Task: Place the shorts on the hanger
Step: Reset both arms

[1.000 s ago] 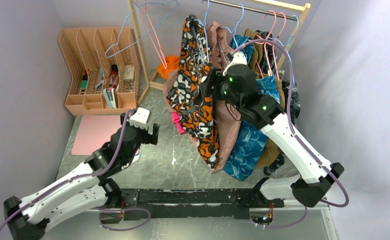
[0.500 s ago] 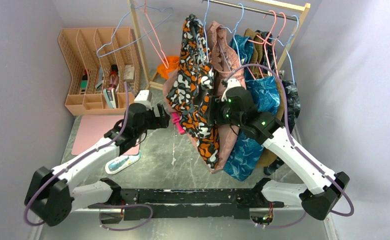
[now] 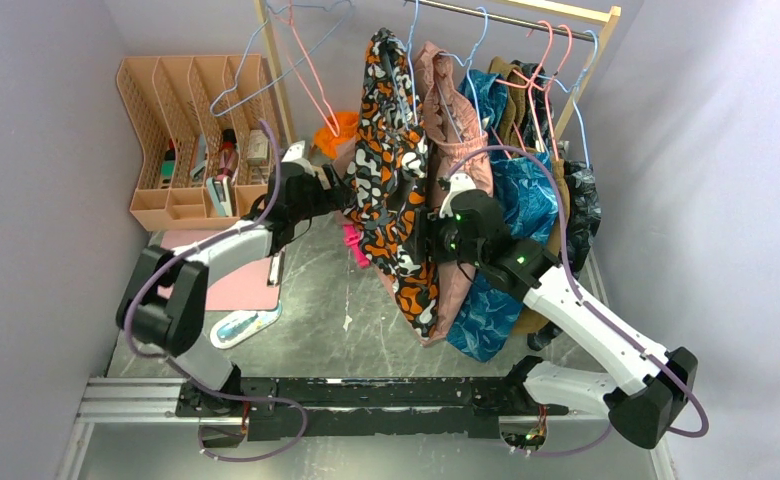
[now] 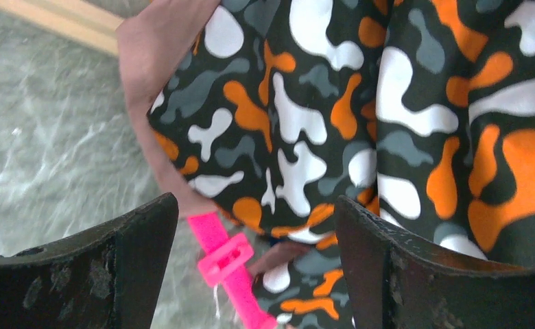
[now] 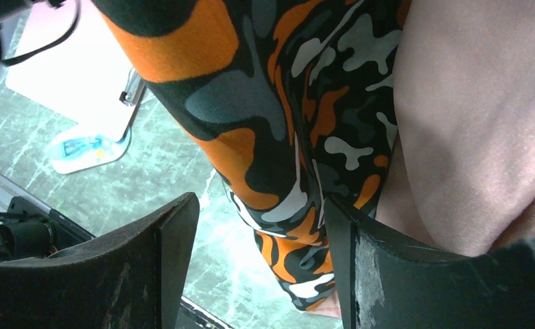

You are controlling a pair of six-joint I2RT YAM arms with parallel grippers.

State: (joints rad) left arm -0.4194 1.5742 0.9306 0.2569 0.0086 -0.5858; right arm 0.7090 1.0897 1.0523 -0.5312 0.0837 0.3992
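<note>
Top external shows the shorts (image 3: 394, 170) hanging limp over the hanger (image 3: 412, 35) on the rail (image 3: 511, 17), beside the pink garment (image 3: 434, 85). The left hand (image 4: 254, 226) and right hand (image 5: 261, 219) flank them, both spread open and empty. Such light, floppy cloth will likely slide on thin wire, so a pinch is best taken at a thicker hem or waistband fold.

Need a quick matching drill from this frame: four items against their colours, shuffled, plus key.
Items
1. shorts
2. desk organizer
3. clipboard
4. leaf-print garment

Colours
A. blue
B. pale pink
C. orange, black, white and grey
D. peach

Pairs: 1-C, 2-D, 3-B, 4-A
</note>
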